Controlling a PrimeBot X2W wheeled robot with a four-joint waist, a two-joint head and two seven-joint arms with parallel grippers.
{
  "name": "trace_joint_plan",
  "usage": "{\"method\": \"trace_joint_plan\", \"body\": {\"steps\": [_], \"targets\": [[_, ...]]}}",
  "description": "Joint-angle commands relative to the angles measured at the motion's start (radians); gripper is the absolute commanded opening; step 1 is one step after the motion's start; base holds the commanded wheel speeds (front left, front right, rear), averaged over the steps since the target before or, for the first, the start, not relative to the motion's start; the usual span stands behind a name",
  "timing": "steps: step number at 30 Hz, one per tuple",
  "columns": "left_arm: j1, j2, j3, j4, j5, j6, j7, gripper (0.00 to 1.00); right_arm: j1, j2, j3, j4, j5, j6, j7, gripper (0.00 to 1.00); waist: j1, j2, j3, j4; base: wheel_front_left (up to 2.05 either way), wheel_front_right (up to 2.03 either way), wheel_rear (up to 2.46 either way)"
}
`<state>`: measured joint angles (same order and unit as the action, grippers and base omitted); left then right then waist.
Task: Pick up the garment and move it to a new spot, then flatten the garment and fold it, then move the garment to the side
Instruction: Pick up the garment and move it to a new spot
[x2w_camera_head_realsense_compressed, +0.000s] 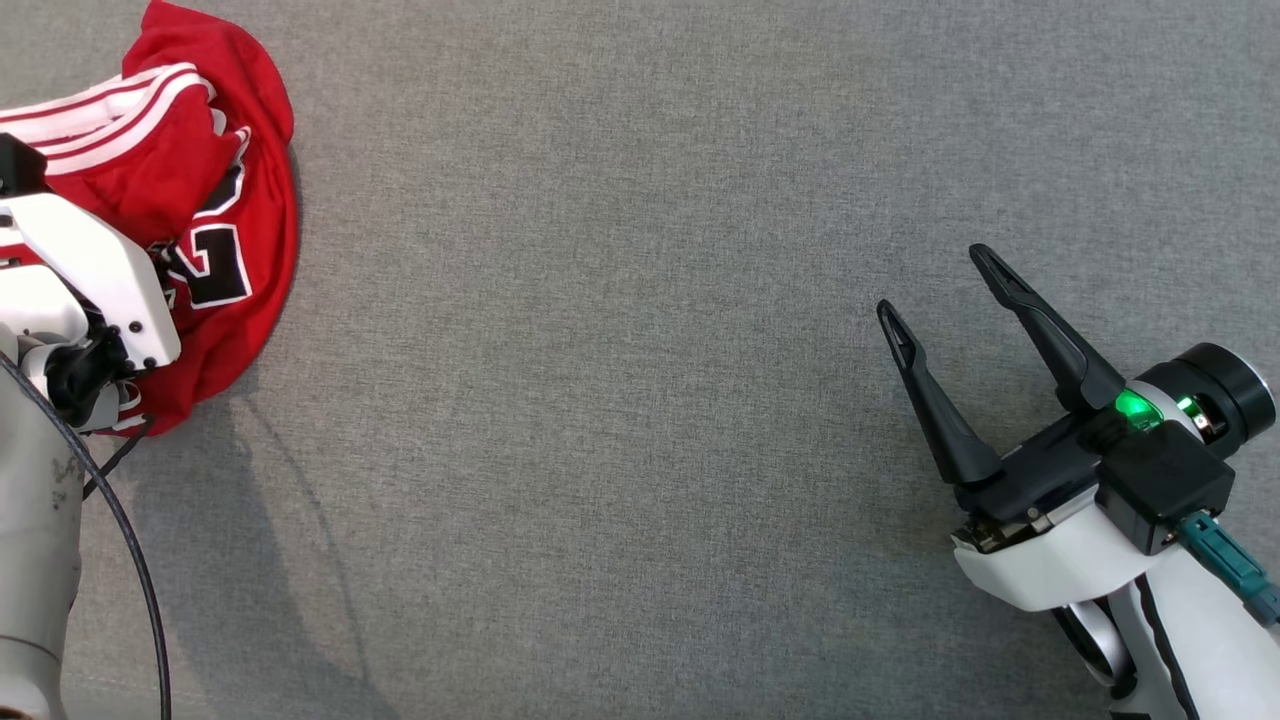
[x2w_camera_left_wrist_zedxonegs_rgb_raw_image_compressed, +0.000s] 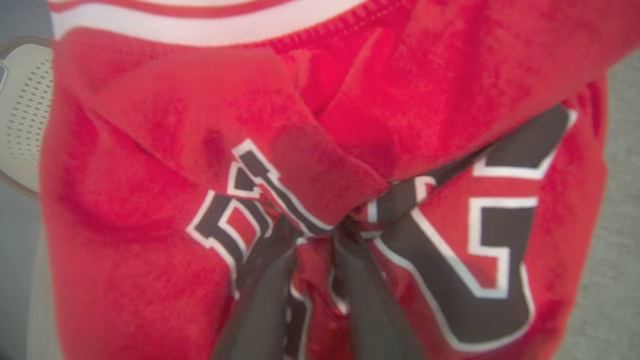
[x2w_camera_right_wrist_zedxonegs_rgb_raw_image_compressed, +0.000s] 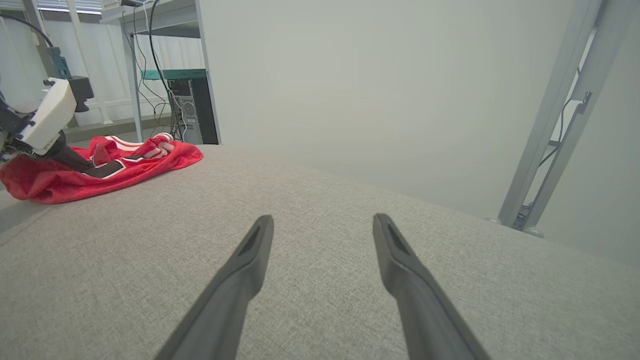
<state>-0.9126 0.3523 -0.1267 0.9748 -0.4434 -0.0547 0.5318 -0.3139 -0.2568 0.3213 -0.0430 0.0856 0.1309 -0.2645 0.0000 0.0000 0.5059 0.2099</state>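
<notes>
Two claws, two very different stories: the left gripper (x2w_camera_left_wrist_zedxonegs_rgb_raw_image_compressed: 325, 231) is dug into the crumpled red garment (x2w_camera_head_realsense_compressed: 262, 300), which sits at the far-left edge of the grey fabric surface (x2w_camera_head_realsense_compressed: 640, 420). Its fingers are half open and closing on a bunched-up fold right in the black-and-white lettering. Meanwhile the right gripper (x2w_camera_head_realsense_compressed: 932, 281) is well apart on the lower right, just above bare grey cloth, fingers spread wide and empty.

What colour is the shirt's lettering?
Black, outlined white, on the red shirt; left wrist view shows best.
</notes>
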Motion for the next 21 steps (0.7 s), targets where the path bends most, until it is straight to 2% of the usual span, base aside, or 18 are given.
{"method": "trace_joint_plan", "body": {"steps": [1,9,13,17,21], "targets": [[0.010,-0.007,-0.005,0.022,-0.006,-0.008,-0.002,0.00,-0.006,-0.005,-0.005,0.004,-0.004,0.000,-0.002,1.00,0.0000,0.0000,-0.005,0.001,0.00,0.00,0.00],[-0.013,0.003,0.001,0.011,-0.011,-0.013,-0.099,0.00,0.008,0.010,0.001,0.014,-0.001,0.000,-0.002,1.00,0.0000,0.0000,-0.052,0.003,0.00,0.00,0.00],[-0.014,0.000,0.024,-0.021,-0.033,-0.024,-0.210,0.00,0.011,0.018,-0.001,0.022,0.003,0.000,-0.002,1.00,0.0000,0.0000,-0.090,0.000,0.00,0.00,0.00],[-0.038,-0.003,0.062,-0.053,-0.056,-0.012,-0.328,0.00,0.019,0.029,-0.004,0.031,0.010,0.000,-0.002,1.00,0.0000,0.0000,-0.137,-0.002,0.00,0.00,0.00],[-0.046,-0.031,0.091,-0.096,-0.088,-0.023,-0.434,0.00,0.034,0.048,-0.015,0.040,0.014,0.000,-0.002,1.00,0.0000,0.0000,-0.190,-0.009,0.00,0.00,0.00]]}}
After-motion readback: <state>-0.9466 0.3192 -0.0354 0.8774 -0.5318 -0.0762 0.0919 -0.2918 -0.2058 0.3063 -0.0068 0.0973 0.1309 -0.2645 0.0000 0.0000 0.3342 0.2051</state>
